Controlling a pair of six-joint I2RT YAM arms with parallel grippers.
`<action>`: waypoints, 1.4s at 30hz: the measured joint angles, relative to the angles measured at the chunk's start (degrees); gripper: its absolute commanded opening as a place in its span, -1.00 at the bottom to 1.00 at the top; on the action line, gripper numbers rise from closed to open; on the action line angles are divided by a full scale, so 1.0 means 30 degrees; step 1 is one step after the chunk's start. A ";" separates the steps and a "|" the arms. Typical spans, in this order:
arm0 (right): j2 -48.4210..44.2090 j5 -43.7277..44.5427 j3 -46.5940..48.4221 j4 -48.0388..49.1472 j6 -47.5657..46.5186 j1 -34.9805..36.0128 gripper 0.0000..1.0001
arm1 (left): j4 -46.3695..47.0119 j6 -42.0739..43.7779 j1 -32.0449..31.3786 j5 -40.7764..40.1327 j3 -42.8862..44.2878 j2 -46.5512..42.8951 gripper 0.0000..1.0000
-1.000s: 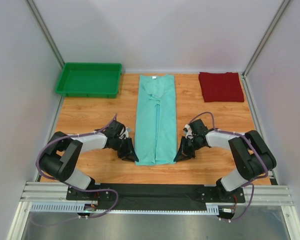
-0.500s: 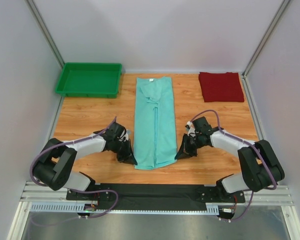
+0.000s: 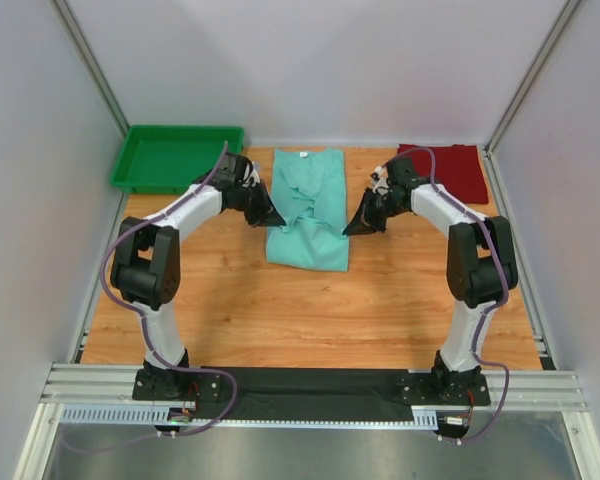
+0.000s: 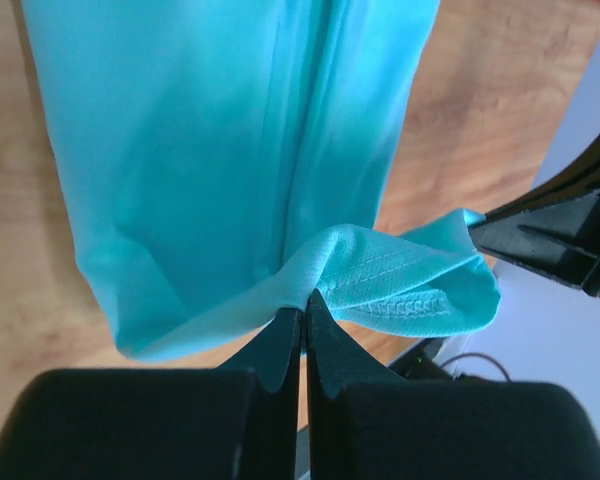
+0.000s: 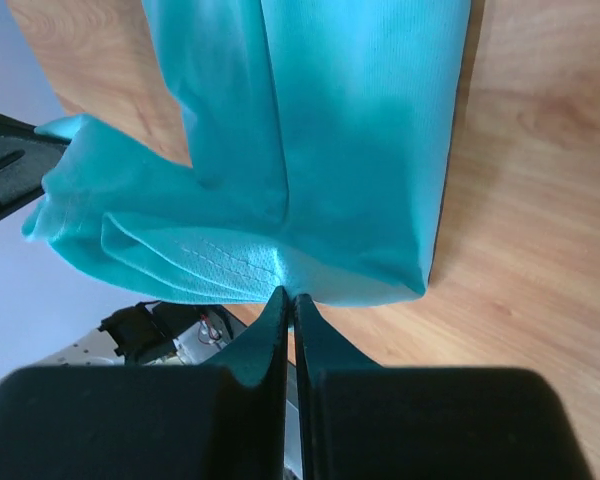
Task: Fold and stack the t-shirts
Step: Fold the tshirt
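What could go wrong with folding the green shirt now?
The left gripper and right gripper pinch only a thin edge of the mint t-shirt, so it might slip. The lifted hem looks bunched, so the fold may land crooked. The right arm is near the red t-shirt and might nudge it.

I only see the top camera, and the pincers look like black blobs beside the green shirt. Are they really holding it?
Observer: Yes. In the left wrist view, the left pincer is pinched shut on a fold of the mint shirt.
Operator: And the other one?
Observer: The right wrist view shows the right pincer shut on the shirt's edge too.
Operator: Which bit of the shirt is it?
Observer: The hem. Up close you can see its rows of stitching, bunched up between the two pincers.
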 measured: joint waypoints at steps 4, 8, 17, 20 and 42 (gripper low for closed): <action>0.1931 -0.0153 0.2754 -0.0816 -0.0168 -0.0393 -1.00 | -0.0386 0.0117 0.0583 0.0066 0.2208 0.2076 -1.00; 0.3687 -0.0444 0.4947 -0.1537 -0.0306 -0.0648 -1.00 | -0.0670 0.0124 0.0794 0.0160 0.3322 0.3381 -1.00; 0.6244 -0.0736 0.7723 -0.2878 -0.0678 -0.0867 -1.00 | -0.0925 0.0109 0.0918 0.0379 0.4925 0.5042 -1.00; 0.6579 -0.0903 0.8466 -0.3206 -0.0780 -0.1056 -1.00 | -0.0874 0.0117 0.0998 0.0372 0.4881 0.5027 -1.00; -0.5034 -0.0758 -0.7723 -0.3490 -0.1974 0.0656 -0.16 | -0.2397 0.0933 -0.2193 0.0627 -1.1985 -0.8903 0.21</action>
